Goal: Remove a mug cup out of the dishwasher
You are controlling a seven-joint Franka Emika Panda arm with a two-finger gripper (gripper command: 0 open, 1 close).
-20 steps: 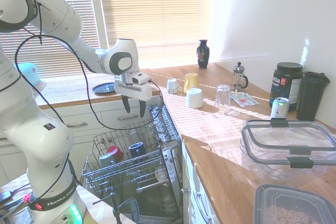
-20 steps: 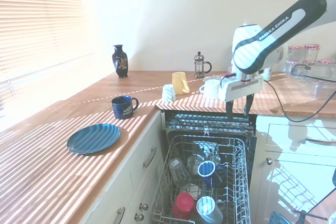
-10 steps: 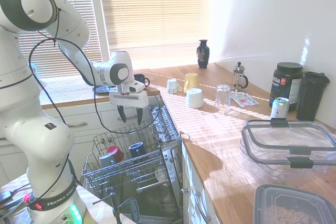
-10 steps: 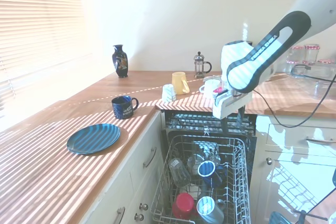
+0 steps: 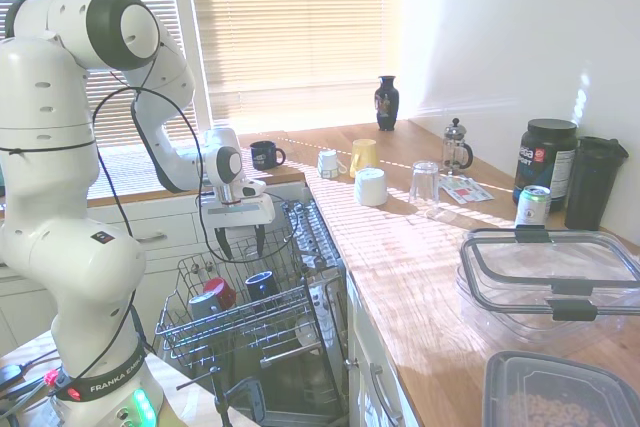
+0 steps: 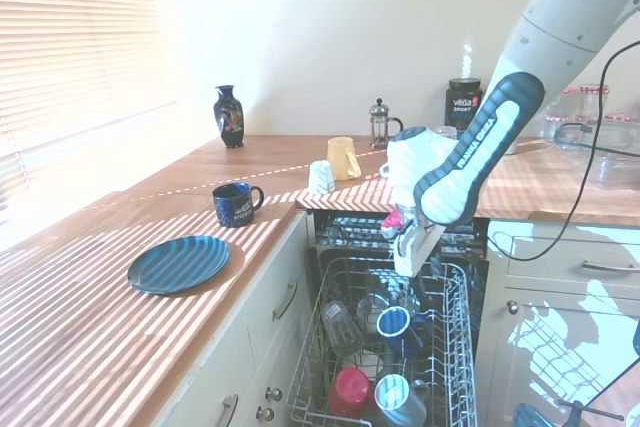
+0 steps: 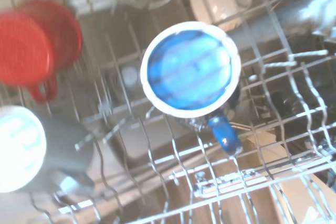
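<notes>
Above the pulled-out rack (image 5: 235, 312) of the dishwasher (image 6: 400, 237) hangs the gripper (image 5: 238, 241), fingers pointing down and spread apart with nothing between them. Under it the mug cup (image 5: 262, 284) stands upside down in the wire rack, mouth down, its bluish underside showing; the wrist view looks nearly straight down onto it (image 7: 190, 69), handle sticking out to one side.

To do this step well, I judge the fingers should come straight down so they go outside the wall, one on either side, away from the handle and clear of the rack wires. The red mug (image 5: 221, 293) and the grey cup (image 5: 204, 304) sit just beside it on the near side, so the descent should stay centred over the blue base.

From the white base the arm rises, bends over at the elbow and reaches down, wrist vertical over the rack
</notes>
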